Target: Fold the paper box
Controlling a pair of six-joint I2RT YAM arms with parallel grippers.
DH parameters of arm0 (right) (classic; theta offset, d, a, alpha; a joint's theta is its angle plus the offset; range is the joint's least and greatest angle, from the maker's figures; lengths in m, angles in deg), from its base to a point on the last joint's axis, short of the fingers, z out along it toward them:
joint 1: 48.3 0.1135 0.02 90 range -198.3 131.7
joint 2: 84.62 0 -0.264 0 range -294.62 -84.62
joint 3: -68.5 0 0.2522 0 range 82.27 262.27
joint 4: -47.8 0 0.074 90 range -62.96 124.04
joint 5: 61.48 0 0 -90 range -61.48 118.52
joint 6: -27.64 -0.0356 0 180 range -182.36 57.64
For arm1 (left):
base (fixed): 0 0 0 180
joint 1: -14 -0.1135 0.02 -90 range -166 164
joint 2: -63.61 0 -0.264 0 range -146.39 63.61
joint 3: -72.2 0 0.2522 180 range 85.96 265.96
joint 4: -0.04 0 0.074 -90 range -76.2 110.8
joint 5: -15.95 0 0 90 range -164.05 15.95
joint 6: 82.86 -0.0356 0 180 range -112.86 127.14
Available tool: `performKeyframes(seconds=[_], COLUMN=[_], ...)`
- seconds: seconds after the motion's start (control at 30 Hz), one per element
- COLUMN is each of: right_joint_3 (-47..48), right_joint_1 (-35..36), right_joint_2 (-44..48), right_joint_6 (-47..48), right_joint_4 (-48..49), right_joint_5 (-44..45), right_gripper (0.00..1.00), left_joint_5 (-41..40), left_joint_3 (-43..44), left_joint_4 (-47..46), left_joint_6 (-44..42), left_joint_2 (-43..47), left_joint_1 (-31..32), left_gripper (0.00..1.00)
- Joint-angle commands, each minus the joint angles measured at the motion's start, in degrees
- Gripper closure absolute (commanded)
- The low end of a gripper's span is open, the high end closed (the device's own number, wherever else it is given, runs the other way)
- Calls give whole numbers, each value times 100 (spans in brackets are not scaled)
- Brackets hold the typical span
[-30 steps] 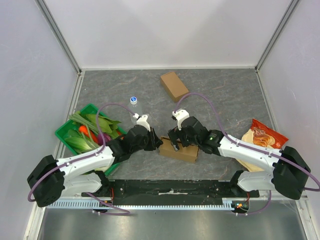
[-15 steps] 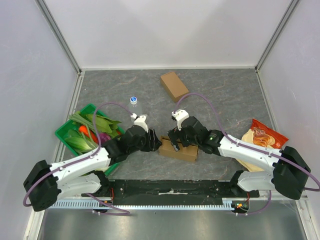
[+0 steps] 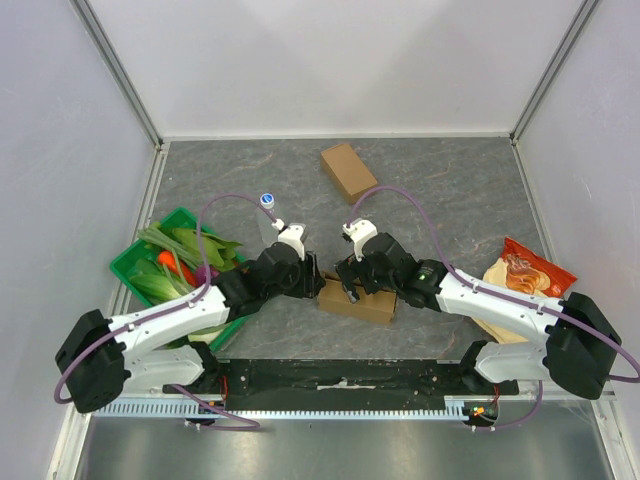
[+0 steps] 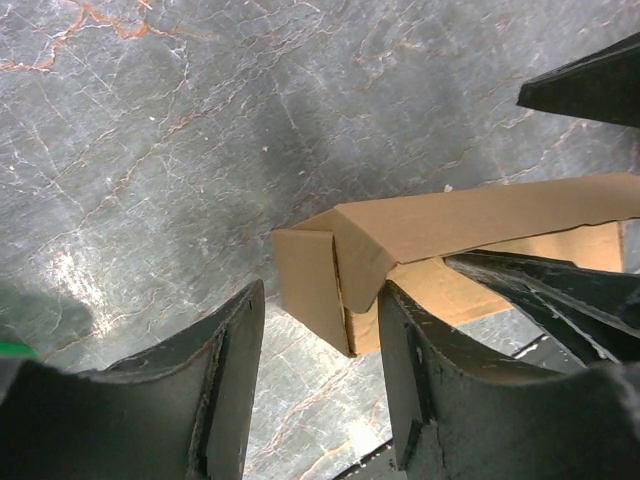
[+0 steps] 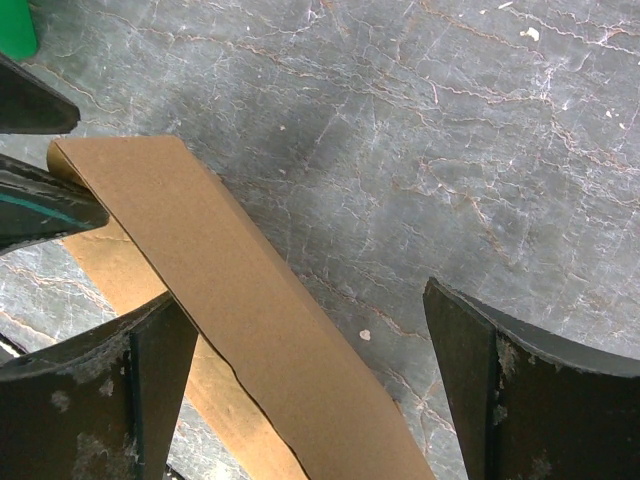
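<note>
The left arm's wrist has shifted a little up and toward the paper box (image 3: 368, 307). The left gripper (image 4: 322, 292) is spread around the box's left end and does not pinch it. The right gripper (image 5: 305, 300) stands wide apart over the long top flap, holding nothing. The box lies on the table (image 3: 450, 190) between both arms.
</note>
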Motion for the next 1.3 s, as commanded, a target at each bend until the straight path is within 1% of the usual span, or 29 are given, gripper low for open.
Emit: performKeyframes(seconds=[0.0,0.13,0.2,0.23,0.3,0.33,0.43,0.63,0.67,0.73,0.77,0.83,1.0,1.07,1.13,1.17,1.2,1.23,1.27], right_joint_3=[20,20,38,38,29,38,212,959,1030,1188,1215,1172,1075,1101,1101,1101,1066,1049,1031], right_joint_1=[13,13,13,13,13,13,13,13,13,13,13,13,-31,-40,-40,-40,-40,-31,-40], right_joint_2=[77,86,86,86,86,86,95,217,244,332,376,525,1104,1184,1237,1255,1298,1325,1343], right_joint_6=[47,11,-41,-59,-111,-138,-400,-1183,-1375,-1482,-1587,-1597,-1956,-1992,-1957,-1949,-1940,-1879,-1835], right_joint_4=[-31,-39,-57,-66,-84,-92,-320,-1541,-1916,-2200,-2454,-2597,-3290,-3562,-3651,-3756,-3801,-3801,-3766], right_joint_5=[-42,-60,-78,-86,-86,-60,123,607,677,678,678,608,1090,1188,1170,1240,1310,1354,1329], right_gripper=[2,2,2,2,2,2,2,2,2,2,2,2,2,3,9,15,19,25,27], left_joint_5=[-192,-394,-456,-447,-412,-403,-438,-456,-438,-403,-412,-403,-359,-342,-342,-333,-341,-359,-359], left_joint_3=[306,456,473,465,395,368,210,148,140,166,175,183,245,262,306,315,315,315,324], left_joint_4=[-187,-160,-169,-169,-195,-195,-222,-239,-239,-239,-239,-231,-178,-178,-151,-134,-134,-125,-116], left_joint_6=[-400,-479,-488,-514,-497,-479,-418,-417,-409,-382,-365,-330,-294,-294,-294,-294,-303,-303,-294], left_joint_2=[-237,-456,-527,-527,-536,-519,-440,-448,-474,-509,-527,-554,-519,-510,-527,-545,-545,-545,-545], left_joint_1=[-20,-11,-20,-20,-20,-11,-3,-3,-3,15,15,32,59,68,85,94,111,112,112], left_gripper=[46,65,70,78,82,88,98,98,98,98,98,98,98,98,98,98,98,98,98])
